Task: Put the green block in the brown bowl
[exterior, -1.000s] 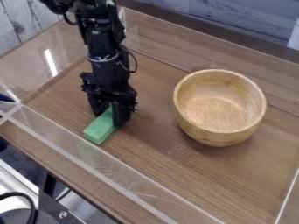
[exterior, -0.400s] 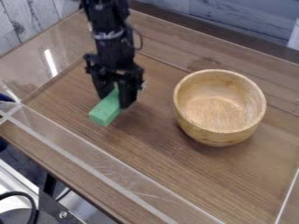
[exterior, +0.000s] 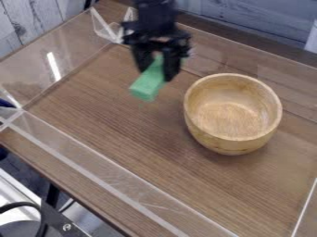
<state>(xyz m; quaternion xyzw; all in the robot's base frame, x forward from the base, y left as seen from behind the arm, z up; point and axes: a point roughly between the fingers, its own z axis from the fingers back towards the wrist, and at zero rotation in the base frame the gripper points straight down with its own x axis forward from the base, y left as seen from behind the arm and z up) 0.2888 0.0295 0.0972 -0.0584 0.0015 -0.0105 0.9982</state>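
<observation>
Your gripper (exterior: 160, 61) points straight down near the top of the frame, with its black fingers (exterior: 146, 56) clamped on the upper end of the green block (exterior: 150, 82). The jaws stand part-way apart, with the block filling the gap between them. The block hangs tilted below the fingers, its lower end angled down and to the left in the picture. It is clear of the wooden table (exterior: 148, 157); a faint shadow appears to lie on the boards beneath it, though the picture is soft there and you should not lean on that.

The brown bowl (exterior: 233, 112) sits upright on the table to the right of the block. Its near rim is just beside the block's lower end, but the two do not touch. The bowl's inside shows pale grain and holds nothing that you can see.

Around the work area runs a clear acrylic wall (exterior: 124, 199), with its front edge crossing the lower left of the picture. Behind the gripper, the arm (exterior: 154, 11) rises out of the top of the frame.
</observation>
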